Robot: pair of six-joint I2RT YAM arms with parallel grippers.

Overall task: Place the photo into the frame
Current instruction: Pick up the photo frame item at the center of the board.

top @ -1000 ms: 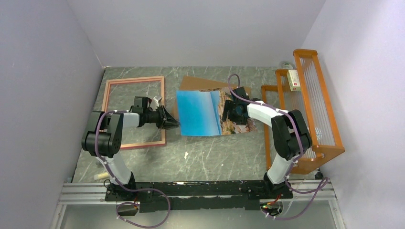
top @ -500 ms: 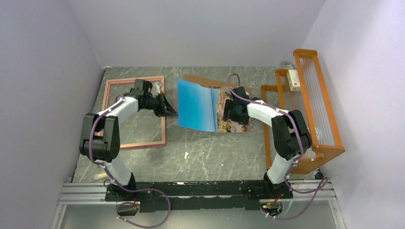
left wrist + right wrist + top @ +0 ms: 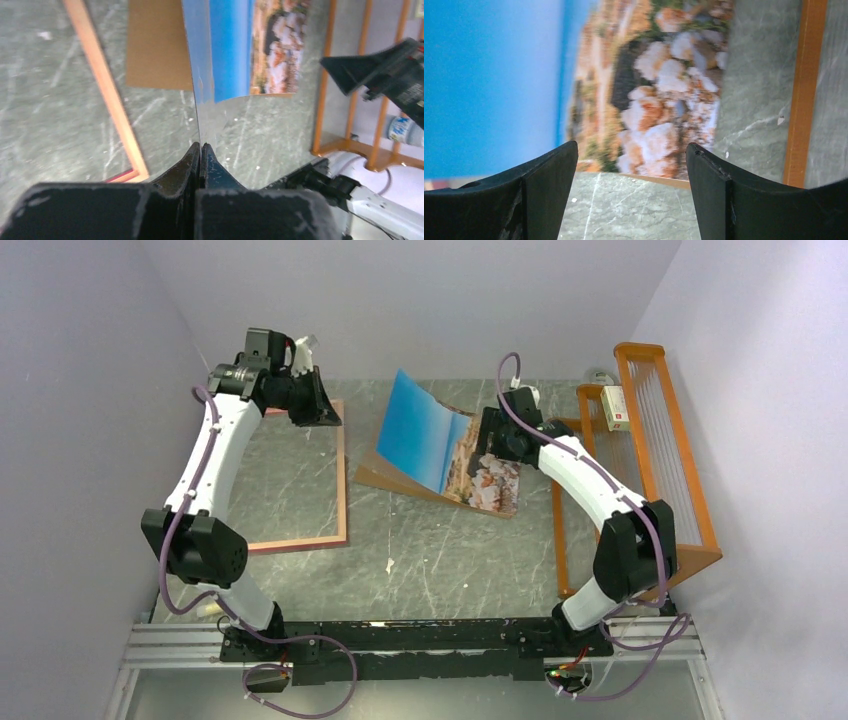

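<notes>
The photo (image 3: 430, 435) shows blue sky and brown rocks. It stands curled, its blue left side lifted off the table and its rocky right side resting on the brown backing board (image 3: 375, 475). My left gripper (image 3: 332, 418) is raised high over the frame's far right corner. In the left wrist view it (image 3: 200, 146) is shut on a thin sheet edge that runs up to the photo (image 3: 230, 50). The frame (image 3: 343, 490) lies flat at the left. My right gripper (image 3: 490, 448) hovers open at the photo's right side. Nothing is between its fingers (image 3: 631, 150), and the photo (image 3: 649, 100) lies beyond them.
An orange wire rack (image 3: 660, 460) stands along the right wall with a small white box (image 3: 614, 407) on it, close behind the right arm. Bare grey marble table (image 3: 440, 560) lies between the photo and the arm bases. The walls are close on both sides.
My left arm has risen and swung to the back left with its gripper shutting and staying shut, and the photo's left side came up with it. My right gripper moved back and opened slightly wider.
</notes>
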